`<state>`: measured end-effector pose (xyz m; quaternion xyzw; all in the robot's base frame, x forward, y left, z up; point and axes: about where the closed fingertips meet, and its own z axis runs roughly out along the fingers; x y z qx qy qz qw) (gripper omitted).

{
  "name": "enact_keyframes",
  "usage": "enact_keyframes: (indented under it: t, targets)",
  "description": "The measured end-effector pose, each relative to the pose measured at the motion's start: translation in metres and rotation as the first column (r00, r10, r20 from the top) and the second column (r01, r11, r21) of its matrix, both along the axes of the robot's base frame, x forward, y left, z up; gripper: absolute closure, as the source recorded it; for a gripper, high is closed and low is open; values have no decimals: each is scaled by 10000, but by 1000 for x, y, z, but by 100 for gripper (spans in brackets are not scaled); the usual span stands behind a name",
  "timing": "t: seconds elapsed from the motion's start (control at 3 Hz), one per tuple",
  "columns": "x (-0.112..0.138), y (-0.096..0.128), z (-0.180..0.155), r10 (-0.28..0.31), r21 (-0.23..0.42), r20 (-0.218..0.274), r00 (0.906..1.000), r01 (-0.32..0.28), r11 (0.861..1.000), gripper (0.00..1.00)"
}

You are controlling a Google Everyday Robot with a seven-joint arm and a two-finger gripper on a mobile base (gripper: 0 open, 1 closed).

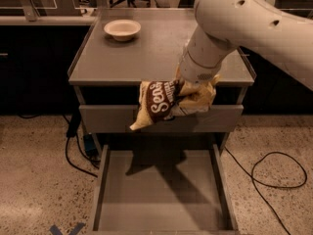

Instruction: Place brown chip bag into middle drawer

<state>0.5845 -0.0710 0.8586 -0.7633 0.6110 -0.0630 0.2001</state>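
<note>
1. The white robot arm [234,23] comes in from the upper right and bends down over the front edge of the grey desk [146,58].
2. The tool [190,89] sits just in front of the desk's front edge, right of its middle. It is clenched on the brown chip bag [164,102], and most of it is buried in the crumpled foil.
3. The brown chip bag hangs in the air in front of the desk and rests on no surface. Its dark-brown face with white lettering turns toward the camera. The pale-yellow part bunches up on the right under the wrist, and one pale corner points down and left.
4. The bag covers the middle of the closed grey drawer front [107,117] just below the desk top.
5. The middle drawer [161,204] is pulled out wide from the lower part of the desk, toward the camera. Its flat grey floor carries a dark shadow at the end nearest the desk. The bag hangs above that end, well clear of the floor.
6. A small pale bowl [122,29] stands on the desk top near its back left corner, well apart from the bag.
7. A black cable [274,177] loops on the speckled floor to the right of the desk.
8. A blue tape mark [66,228] lies on the floor in front of the desk, to the left.
</note>
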Motion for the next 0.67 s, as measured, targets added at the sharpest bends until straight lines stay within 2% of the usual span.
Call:
enact_keyframes:
  t: [0.33,0.67]
  targets:
    - [-13,-1,-22,116,145,-449,9989,-109,9998,100]
    - [-19,2,-22,132,145,-529,9985,-125,9998,100]
